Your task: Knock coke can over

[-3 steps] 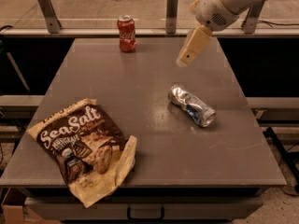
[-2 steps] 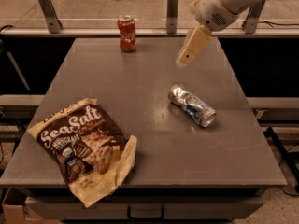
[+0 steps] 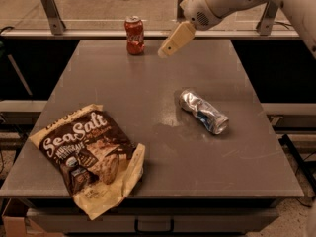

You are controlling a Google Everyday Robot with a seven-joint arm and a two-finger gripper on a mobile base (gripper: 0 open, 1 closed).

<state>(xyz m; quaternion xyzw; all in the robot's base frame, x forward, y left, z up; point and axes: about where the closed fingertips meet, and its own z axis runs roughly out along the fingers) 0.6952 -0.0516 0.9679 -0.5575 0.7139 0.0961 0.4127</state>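
The coke can (image 3: 134,35), red with white script and a silver top, stands upright at the far edge of the grey table (image 3: 148,98), left of centre. My gripper (image 3: 165,49) hangs above the table just to the right of the can, its beige tip angled down and left towards it, with a small gap between them. The white arm reaches in from the upper right.
A crushed silver and blue can (image 3: 203,111) lies on its side right of the table's centre. A brown Sea Salt chip bag (image 3: 89,154) lies at the front left corner. Metal rail posts (image 3: 52,4) stand behind the table.
My gripper has moved left and a little farther back, closing most of the distance to the coke can. The can, the crushed can and the bag have not moved.
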